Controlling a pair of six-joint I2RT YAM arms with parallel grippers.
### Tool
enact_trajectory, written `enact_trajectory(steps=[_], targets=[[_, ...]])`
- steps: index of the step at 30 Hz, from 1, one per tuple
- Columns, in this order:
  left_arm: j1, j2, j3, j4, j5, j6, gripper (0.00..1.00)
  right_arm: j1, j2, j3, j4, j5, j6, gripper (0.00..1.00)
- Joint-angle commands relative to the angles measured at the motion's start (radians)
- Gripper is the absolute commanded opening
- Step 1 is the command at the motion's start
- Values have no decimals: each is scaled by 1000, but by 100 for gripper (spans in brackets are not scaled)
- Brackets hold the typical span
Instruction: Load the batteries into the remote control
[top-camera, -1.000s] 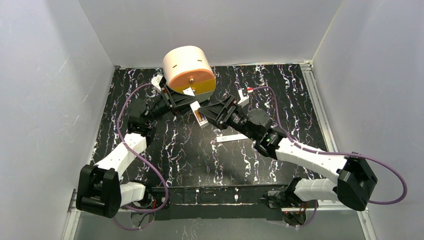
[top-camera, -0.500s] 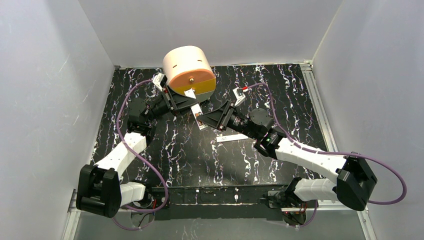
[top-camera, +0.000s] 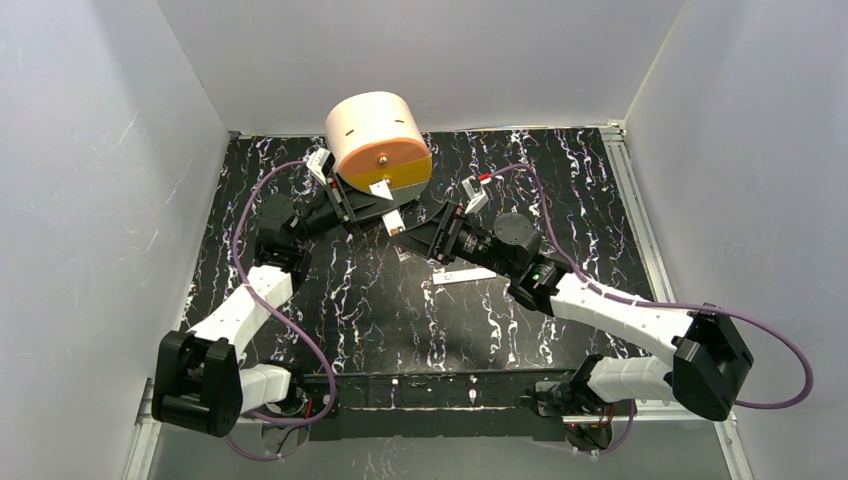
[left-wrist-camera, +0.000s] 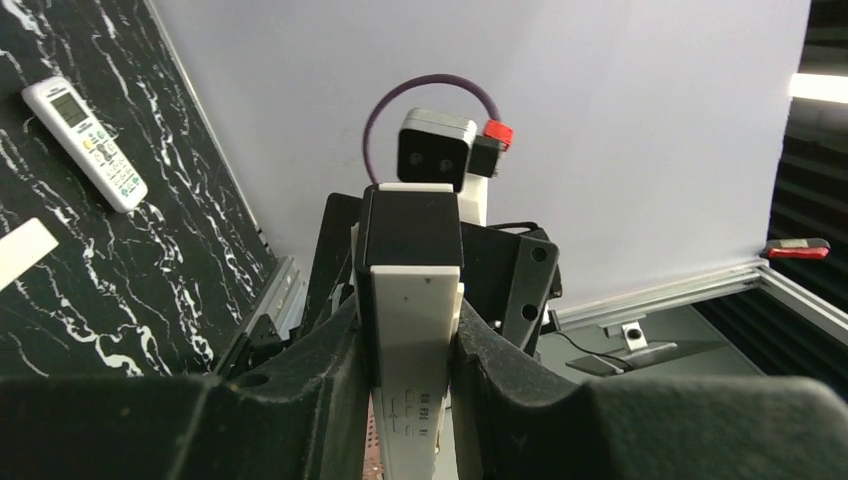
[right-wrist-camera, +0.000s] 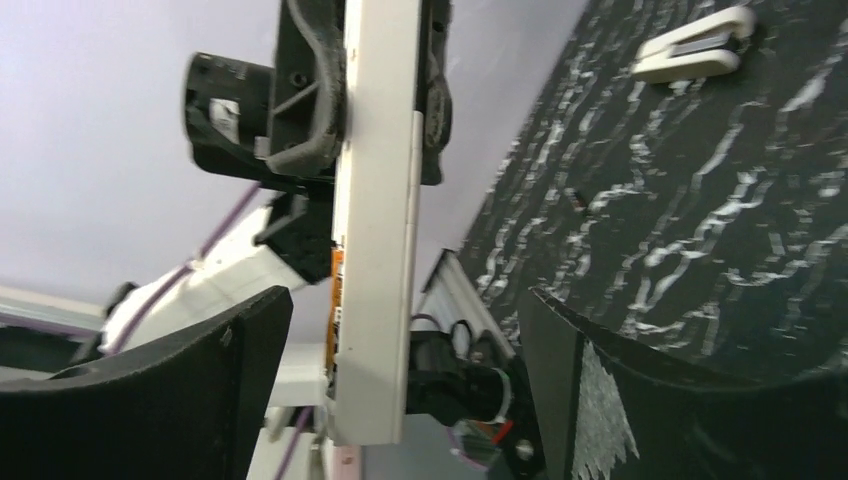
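**Arms meet over the remote.** On the black, white-veined table top (top-camera: 420, 330), just below the big cream-and-orange drum (top-camera: 375, 135) at upper centre of the overhead frame, both arms converged on one object.

The left gripper (top-camera: 376, 207) was clamped on the slim white plastic remote control (left-wrist-camera: 413, 320), holding it clear of the table with its plain back showing in the left wrist view. The right gripper (right-wrist-camera: 400, 320) stood wide, a finger on either side of the remote's free end and neither touching it. A second white handset (left-wrist-camera: 85, 145), screen and buttons up, lay on the table at upper left of the left wrist frame.

In the right wrist frame the held remote's long axis ran almost straight from top to bottom, out of the left gripper's grasp and down between the open fingers. It sat nearer the finger at lower left. Along that edge showed a coppery-orange strip, apparently one of the batteries (right-wrist-camera: 337, 300) seated in the open compartment. Whether both were in could not be told.

The right arm, the only free one, looked best placed, and closing would probably meet the battery side first.
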Motion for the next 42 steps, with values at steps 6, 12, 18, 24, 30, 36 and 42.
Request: enact_trajectory(steps=[6,12,18,24,30,36,42], targets=[[-1,-138,4,-327,-117,242,0,0,-34,290,-518,-7,-546,95],[-1,-183,-34,-404,-209,281,0,23,85,499,-784,53,-787,93],[0,-198,-51,-429,-251,283,0,94,200,623,-896,225,-893,90],[0,-194,-53,-435,-249,283,0,138,284,711,-945,284,-943,87],[1,-206,-65,-446,-251,289,1,156,326,741,-932,301,-954,68],[5,-228,-71,-499,-261,317,6,157,351,764,-940,319,-976,51],[8,-241,-59,-564,-277,353,12,157,386,793,-976,314,-994,27]])
